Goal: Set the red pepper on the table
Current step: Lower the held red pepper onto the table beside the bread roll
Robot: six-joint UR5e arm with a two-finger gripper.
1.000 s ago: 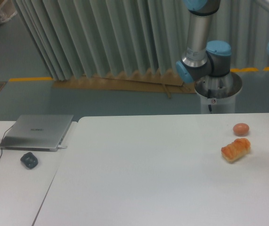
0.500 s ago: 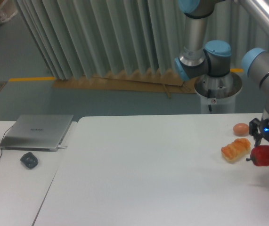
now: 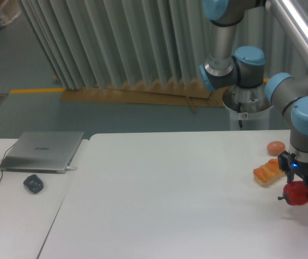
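The red pepper [image 3: 296, 194] is glossy and round, with a short dark stem pointing left. It hangs a little above the white table [image 3: 170, 199] near the right edge, and a faint shadow lies on the tabletop below it. My gripper [image 3: 299, 186] points straight down and is shut on the red pepper, its dark fingers [image 3: 289, 168] clasping the top half. The gripper sits just right of and in front of the bread roll.
An orange-brown bread roll [image 3: 266, 171] lies just left of the gripper, with a tan-pink ball [image 3: 275, 147] behind it. On the left desk are a grey laptop [image 3: 43, 151], a dark mouse-like lump [image 3: 33, 184] and a cable. The arm's base [image 3: 245, 102] stands behind the table.
The arm has come in from the right edge, carrying the red pepper leftward and then lower and nearer the front, closer to the tabletop.
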